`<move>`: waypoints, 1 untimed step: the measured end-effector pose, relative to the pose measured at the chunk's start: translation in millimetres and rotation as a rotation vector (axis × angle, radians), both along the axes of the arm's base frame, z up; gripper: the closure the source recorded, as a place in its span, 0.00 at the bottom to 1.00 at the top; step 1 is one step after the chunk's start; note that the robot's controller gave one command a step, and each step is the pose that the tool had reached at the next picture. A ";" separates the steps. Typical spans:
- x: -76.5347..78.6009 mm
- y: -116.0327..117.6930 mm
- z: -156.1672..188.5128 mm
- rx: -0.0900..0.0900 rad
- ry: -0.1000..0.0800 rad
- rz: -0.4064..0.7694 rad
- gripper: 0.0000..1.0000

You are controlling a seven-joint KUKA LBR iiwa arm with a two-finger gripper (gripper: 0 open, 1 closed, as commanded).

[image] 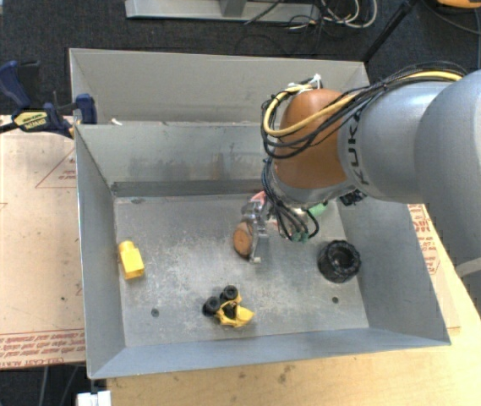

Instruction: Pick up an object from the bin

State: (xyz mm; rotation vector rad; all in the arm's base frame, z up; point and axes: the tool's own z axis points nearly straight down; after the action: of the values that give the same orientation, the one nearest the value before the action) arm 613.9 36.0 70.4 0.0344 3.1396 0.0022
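Observation:
My gripper point(255, 242) reaches down into the middle of the bin, its fingers low near the floor. A small brown rounded thing point(242, 241), egg-like in shape, lies right against the left side of the fingers. I cannot tell whether it sits between them or just beside them. A black round ring-shaped part point(339, 260) lies on the floor to the right of the gripper. A small yellow and black toy-like piece point(229, 306) lies toward the bin's front, below the gripper.
A yellow block point(131, 259) rests at the left of the bin floor, well away from the gripper. The arm with its orange cover and cables hangs over the bin's right rear.

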 end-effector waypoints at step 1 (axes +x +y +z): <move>0.0 -0.1 0.0 0.000 0.000 -0.001 1.00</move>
State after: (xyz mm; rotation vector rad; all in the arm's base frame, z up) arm 613.9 36.0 70.4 0.0354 3.1396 0.0026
